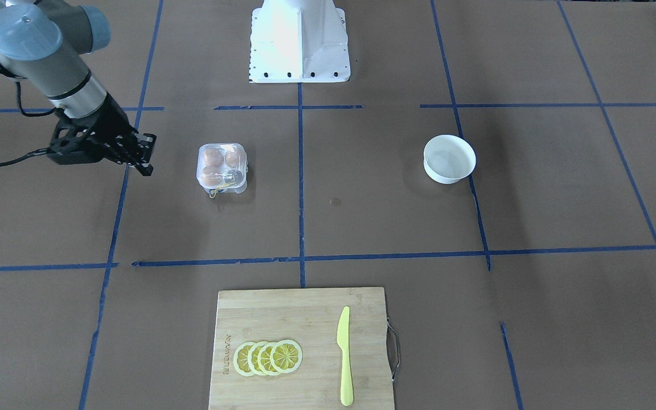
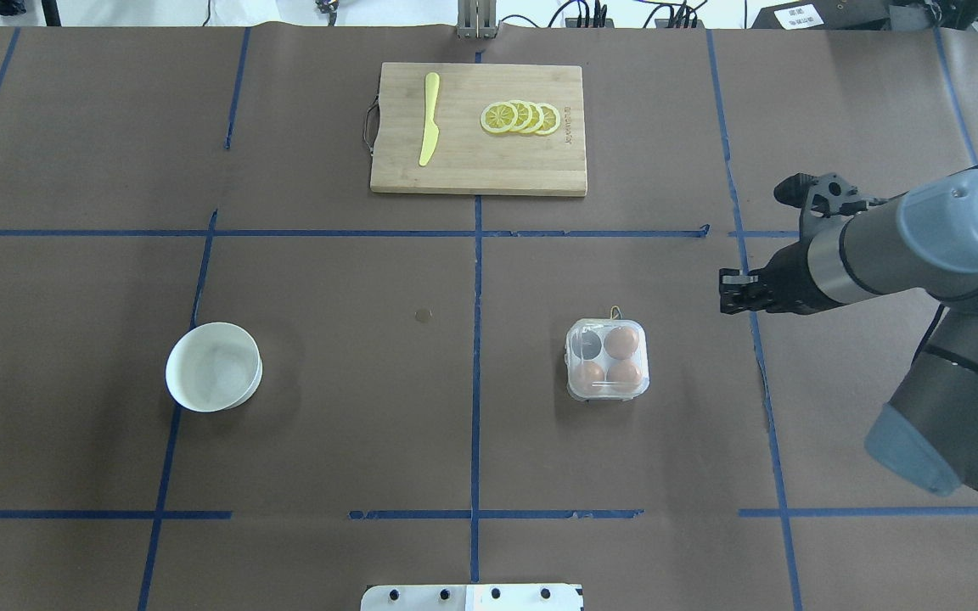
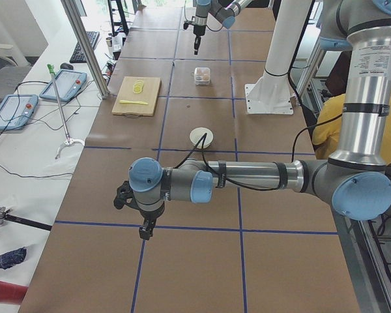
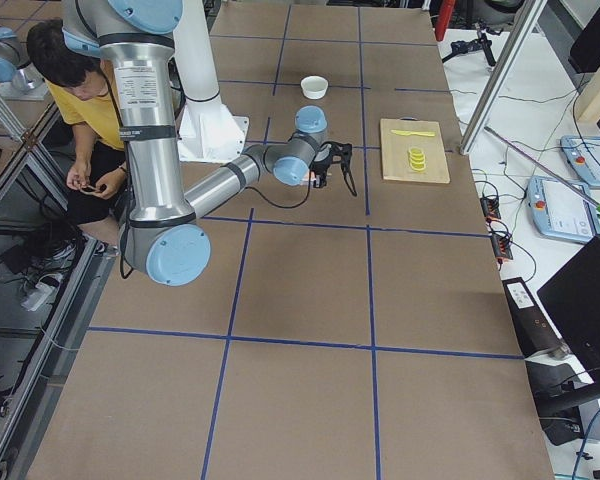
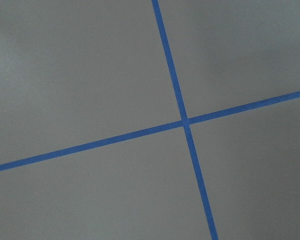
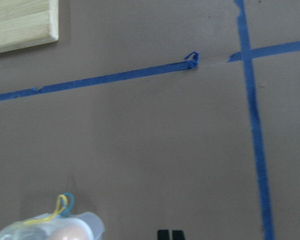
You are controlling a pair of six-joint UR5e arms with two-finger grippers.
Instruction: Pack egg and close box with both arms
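Silver-grey right arm (image 2: 871, 246), lower right of overhead view; black right gripper (image 2: 725, 293) pinched together, empty. Black left gripper (image 3: 144, 231): opening cannot be told. Small clear plastic egg box (image 2: 607, 360), right of centre, apart from right gripper, lid seemingly down; three orange-brown eggs (image 2: 622, 341) inside. Packing looks finished: withdraw wide, never brushing box.

I count three eggs (image 2: 622, 341), all in one box (image 2: 608, 394) with four cups, three filled. One white bowl (image 2: 213, 367). One cutting board (image 2: 472, 165) carrying four lemon slices (image 2: 520, 117) and one yellow knife (image 2: 429, 119). Two arms of mine, right arm (image 2: 862, 246) and left arm (image 3: 247, 175), one tool each: right tool (image 2: 727, 293), left tool (image 3: 145, 231). One white pedestal (image 1: 299, 40). One bench (image 2: 328, 441).
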